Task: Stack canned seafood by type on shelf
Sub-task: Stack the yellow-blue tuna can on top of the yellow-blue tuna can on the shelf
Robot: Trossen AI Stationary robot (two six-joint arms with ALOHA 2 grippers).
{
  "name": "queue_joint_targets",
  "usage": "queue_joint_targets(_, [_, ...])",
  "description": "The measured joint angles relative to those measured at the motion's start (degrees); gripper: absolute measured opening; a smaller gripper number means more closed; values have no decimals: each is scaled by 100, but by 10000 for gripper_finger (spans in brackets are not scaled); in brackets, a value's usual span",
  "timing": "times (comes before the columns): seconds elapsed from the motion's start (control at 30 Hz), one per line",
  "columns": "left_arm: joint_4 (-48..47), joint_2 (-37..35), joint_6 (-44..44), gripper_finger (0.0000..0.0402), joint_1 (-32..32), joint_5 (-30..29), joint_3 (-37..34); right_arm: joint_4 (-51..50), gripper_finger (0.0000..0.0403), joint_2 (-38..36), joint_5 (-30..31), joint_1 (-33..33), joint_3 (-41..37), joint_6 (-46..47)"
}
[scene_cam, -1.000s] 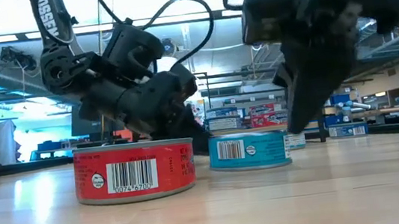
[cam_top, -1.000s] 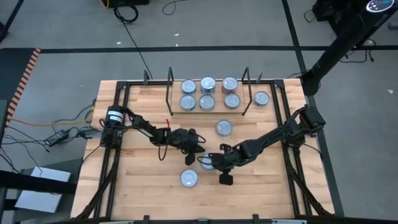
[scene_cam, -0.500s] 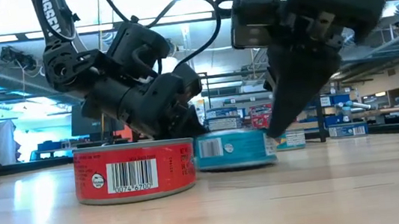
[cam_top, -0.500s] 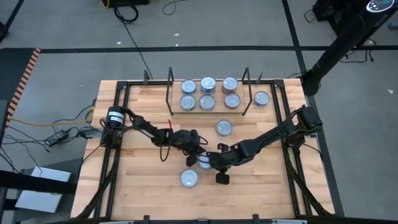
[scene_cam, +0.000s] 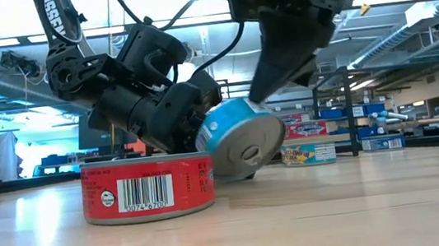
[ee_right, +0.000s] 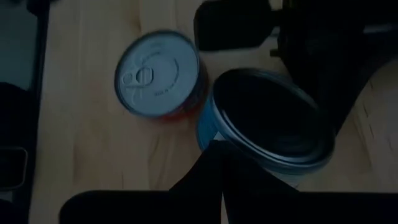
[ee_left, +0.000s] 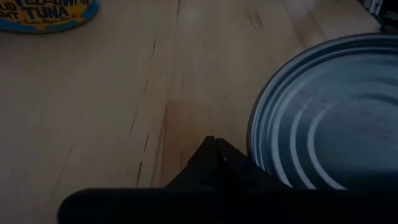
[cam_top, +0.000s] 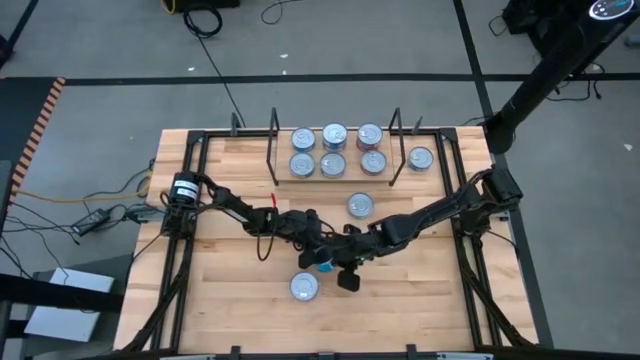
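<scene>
Both dark arms reach in low over the middle of the table [cam_top: 230, 290] and meet there. The left gripper [cam_top: 312, 240] comes from the left, its fingers pressed together with nothing between them, its tip against a tilted teal tin [scene_cam: 242, 139]. The right gripper [cam_top: 340, 262] comes from the right, angled steeply down in the low view, its fingers likewise pressed together and empty, the tip beside the same tin.

The teal tin is tipped up on its edge, its ribbed silver end facing the near side, wedged between the two gripper tips and leaning toward the left gripper. Just beside it, nearer and to the left, a red tin [scene_cam: 148, 187] lies flat, barcode to the front, pull-tab lid up.

On the far side, the shelf [cam_top: 283, 176] between two black wire uprights holds six tins in two rows of three [cam_top: 333, 150]. One tin [cam_top: 420, 158] lies just right of the right upright, and another [cam_top: 360, 205] lies alone between the shelf and the grippers.
</scene>
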Motion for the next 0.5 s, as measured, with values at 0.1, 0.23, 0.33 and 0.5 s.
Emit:
queue_joint_targets(0.1, [-1,0,-5,0,0,35,-1,10,7,0,-49,-50,58,86])
queue_joint_targets(0.23, [-5,0,17,0,0,75,0,12,7,0,-56,-76,60,219])
queue_joint_targets(0.33, [-9,0,35,0,-2,96,-1,40,7,0,-73,-107,60,248])
queue_joint_targets(0.5, [-14,0,95,0,-2,168,-1,267,7,2,-47,-200,60,275])
